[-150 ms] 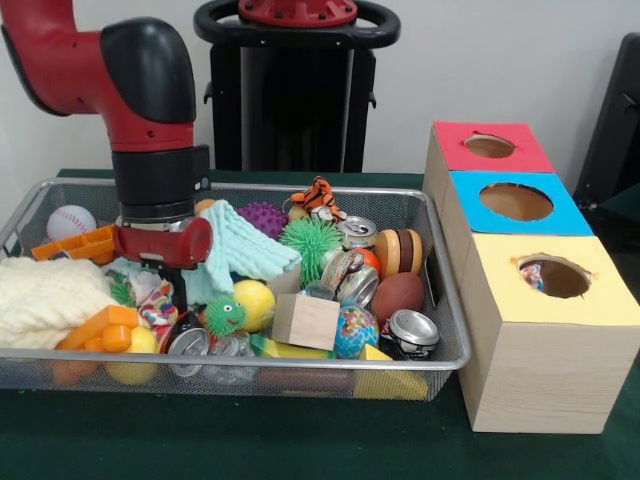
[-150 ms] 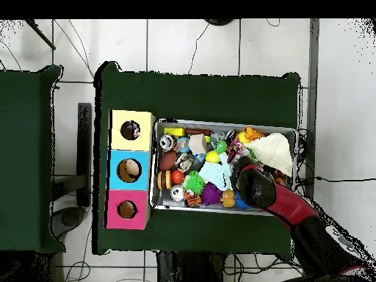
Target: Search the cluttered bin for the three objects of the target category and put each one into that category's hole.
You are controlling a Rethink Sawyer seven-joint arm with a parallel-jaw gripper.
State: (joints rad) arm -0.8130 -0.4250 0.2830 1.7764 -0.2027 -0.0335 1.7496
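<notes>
Front view: tool (image 1: 165,290) is buried in the bin (image 1: 440,300) clutter, its grip impossible to tell. Crushed cans (image 1: 412,330) lie off to its side, toward the holed boxes (image 1: 540,330); better lift straight, avoiding snagging the glove (image 1: 240,250).

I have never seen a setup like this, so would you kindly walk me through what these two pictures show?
The red and black machine is a robot arm. One picture looks at it from across the table, the other straight down from above. On the green table sits a wire bin full of small things: a baseball, a green spiky ball, a wooden block, crushed cans, a white knitted cloth and more. Beside it stand three boxes with round holes on top: red, blue and yellow. The arm's gripper reaches down into the clutter; whether it holds anything is hidden.
</notes>
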